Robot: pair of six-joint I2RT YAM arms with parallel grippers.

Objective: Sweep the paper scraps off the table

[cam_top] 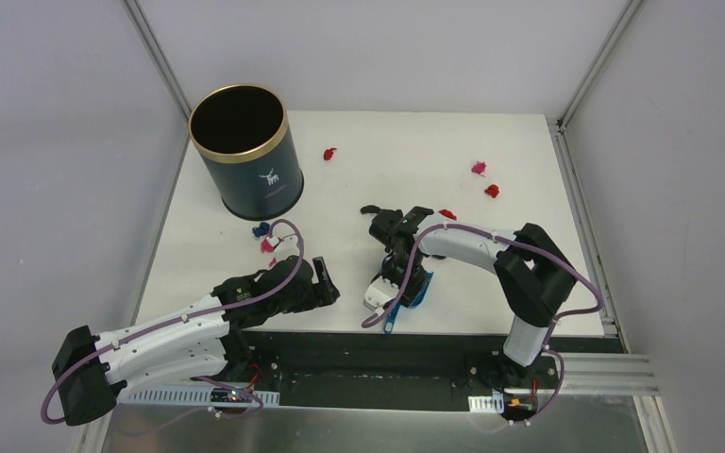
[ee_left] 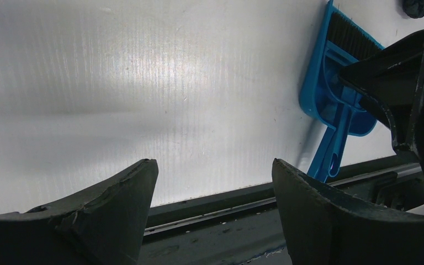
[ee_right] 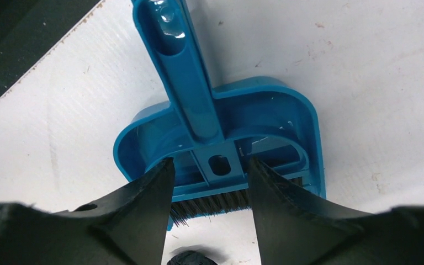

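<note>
R tool (ee_right: 210, 160) straddles brush (ee_right: 190, 83) neck, jaws part-open, nothing gripped; L tool (ee_left: 214, 163) wide open, empty. Dark paper scrap (ee_right: 190, 258) sits just past bristles (ee_right: 210, 205), partly cut off.

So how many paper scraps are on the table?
8 scraps: red right of the bin, blue and pink before it, pink and red far right, red by the right arm, a dark one at the brush, another dark one under the right arm. Arms may hide more.

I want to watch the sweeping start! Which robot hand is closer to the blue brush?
Right. The right gripper is directly over the brush, fingers either side of its neck. The left gripper sits apart, open, near the table's front edge.
</note>
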